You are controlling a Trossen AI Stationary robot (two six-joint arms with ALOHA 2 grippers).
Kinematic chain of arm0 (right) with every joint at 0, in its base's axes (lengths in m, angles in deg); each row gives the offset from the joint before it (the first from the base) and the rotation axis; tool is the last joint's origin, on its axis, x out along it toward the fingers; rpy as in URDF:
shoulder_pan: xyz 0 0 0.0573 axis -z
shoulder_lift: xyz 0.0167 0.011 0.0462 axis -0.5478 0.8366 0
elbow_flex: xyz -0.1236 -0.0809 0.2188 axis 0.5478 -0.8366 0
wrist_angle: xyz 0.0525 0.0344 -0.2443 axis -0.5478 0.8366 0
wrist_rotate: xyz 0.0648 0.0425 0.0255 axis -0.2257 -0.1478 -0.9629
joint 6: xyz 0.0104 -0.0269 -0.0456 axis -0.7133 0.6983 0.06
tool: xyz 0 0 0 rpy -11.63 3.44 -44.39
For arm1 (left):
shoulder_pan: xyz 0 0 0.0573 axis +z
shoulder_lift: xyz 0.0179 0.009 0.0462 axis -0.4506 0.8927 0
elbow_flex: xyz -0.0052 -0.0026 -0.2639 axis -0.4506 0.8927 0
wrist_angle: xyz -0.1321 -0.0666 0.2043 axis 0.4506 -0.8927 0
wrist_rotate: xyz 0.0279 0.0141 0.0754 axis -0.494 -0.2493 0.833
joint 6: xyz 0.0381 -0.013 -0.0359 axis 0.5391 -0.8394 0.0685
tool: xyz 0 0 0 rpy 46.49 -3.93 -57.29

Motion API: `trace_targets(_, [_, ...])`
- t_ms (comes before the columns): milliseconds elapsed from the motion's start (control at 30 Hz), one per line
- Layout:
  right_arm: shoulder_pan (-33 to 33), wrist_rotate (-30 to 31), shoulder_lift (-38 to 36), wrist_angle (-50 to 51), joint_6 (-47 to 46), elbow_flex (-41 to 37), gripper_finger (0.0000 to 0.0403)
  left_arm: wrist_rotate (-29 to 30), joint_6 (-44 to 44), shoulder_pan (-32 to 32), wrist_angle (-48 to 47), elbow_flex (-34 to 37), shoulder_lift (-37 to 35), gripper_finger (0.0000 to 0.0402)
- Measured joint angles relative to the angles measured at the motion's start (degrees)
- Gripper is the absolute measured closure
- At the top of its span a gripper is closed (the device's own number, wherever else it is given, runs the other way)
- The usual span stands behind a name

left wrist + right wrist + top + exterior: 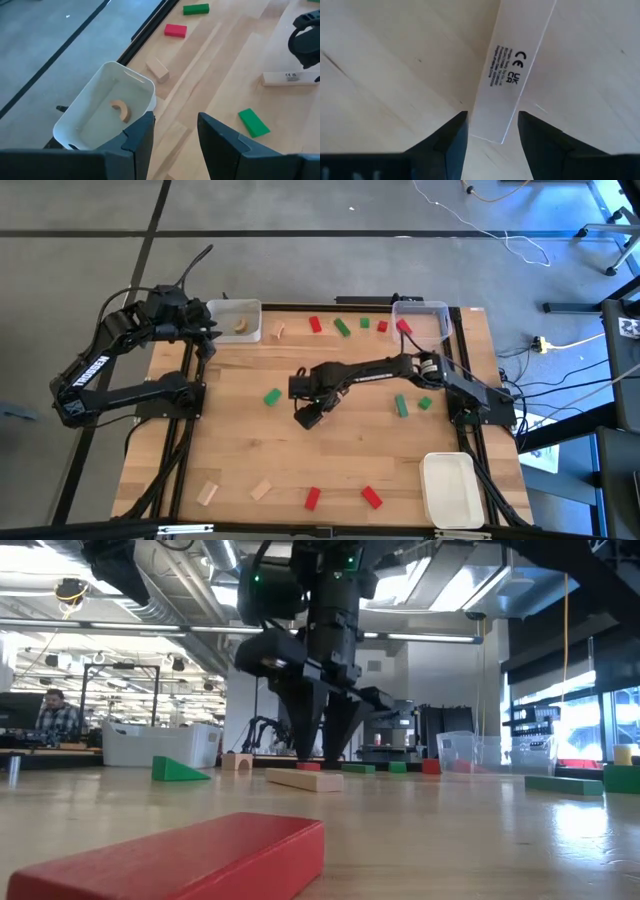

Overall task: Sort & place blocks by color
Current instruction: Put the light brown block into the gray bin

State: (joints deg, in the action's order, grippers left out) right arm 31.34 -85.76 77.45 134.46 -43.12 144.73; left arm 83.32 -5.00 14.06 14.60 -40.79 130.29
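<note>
The wooden table (330,460) has open room across its middle; most things lie along its edges. The right arm reaches to the centre, its right gripper (488,131) pointing down at a plain tan block (512,65) printed with small marks. Its fingers are spread, one on each side of the block's end, with a sliver of table showing between each finger and the block. The left arm is folded at the far left corner, its left gripper (172,137) hanging over the near rim of a white bin (92,107) that holds a curved wooden piece (121,110); its fingers are spread and hold nothing. A clear bin (422,318) stands at the far right corner, a white tray (452,488) at the near right corner. Red, green and tan blocks (340,327) lie scattered along the far edge, others along the near edge, a few green ones mid-table.
</note>
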Motion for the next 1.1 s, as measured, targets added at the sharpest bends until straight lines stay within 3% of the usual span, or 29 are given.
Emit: trace_targets(1100, [-0.07, 2.52, 3.18, -1.87, 2.04, 0.11, 0.023, 0.15, -0.02, 0.01, 0.04, 0.0, 0.0, 0.0257])
